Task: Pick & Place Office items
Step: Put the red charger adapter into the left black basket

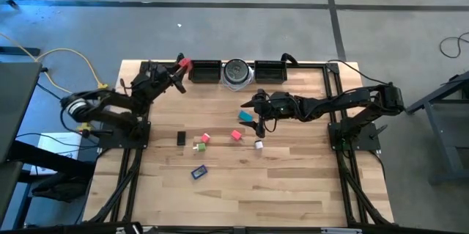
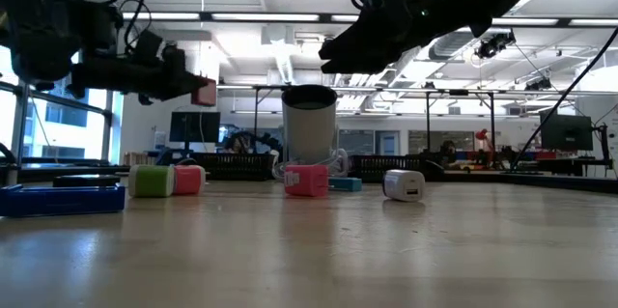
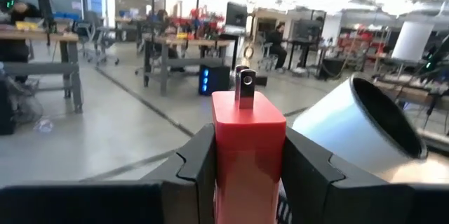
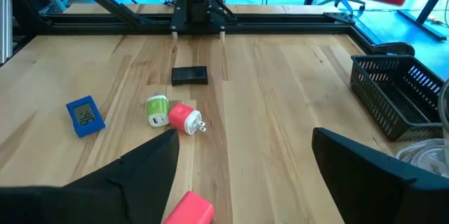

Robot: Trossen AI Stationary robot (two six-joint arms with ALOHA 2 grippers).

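The left gripper [image 1: 181,65] is pinching a red rectangular plug-style block [image 3: 247,155] between its two dark fingers [image 3: 195,171], holding it in the air near the left black mesh tray [image 1: 204,70] at the table's far edge. The right gripper [image 1: 258,116] is hovering with its fingers spread wide and holding nothing, above the teal block [image 1: 245,116]. The remaining pieces are lying on the wooden table [image 1: 293,175]: a black bar [image 1: 181,138], green cube [image 1: 198,146], two pink blocks [image 1: 236,135], white bit [image 1: 259,144] and blue flat piece [image 1: 198,171].
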